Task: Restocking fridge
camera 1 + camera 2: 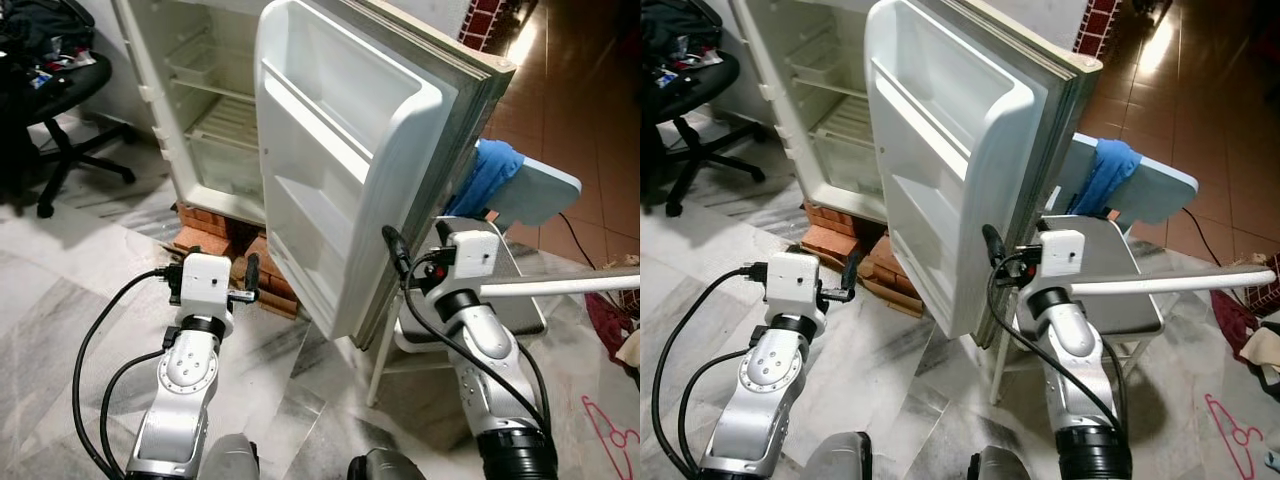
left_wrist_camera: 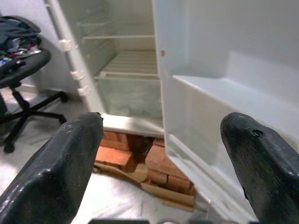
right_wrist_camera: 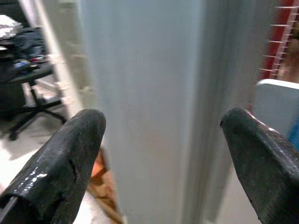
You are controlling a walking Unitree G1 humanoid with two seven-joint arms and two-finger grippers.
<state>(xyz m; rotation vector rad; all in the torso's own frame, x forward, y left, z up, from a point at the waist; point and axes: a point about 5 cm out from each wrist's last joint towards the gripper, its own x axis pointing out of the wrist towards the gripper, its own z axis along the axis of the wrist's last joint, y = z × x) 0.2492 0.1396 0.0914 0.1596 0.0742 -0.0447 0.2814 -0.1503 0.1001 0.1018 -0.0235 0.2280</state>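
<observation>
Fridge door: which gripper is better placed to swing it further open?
Right, probably. The right gripper, jaws open, faces the fridge door edge close up. The left gripper points at the bricks under the fridge instead.

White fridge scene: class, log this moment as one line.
white fridge door: open, shelves bare | left gripper: open, facing fridge | right gripper: open at door edge | holding: nothing

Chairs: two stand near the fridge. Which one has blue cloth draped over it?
The white chair behind the open fridge door; the black office chair carries dark clutter instead.
</observation>
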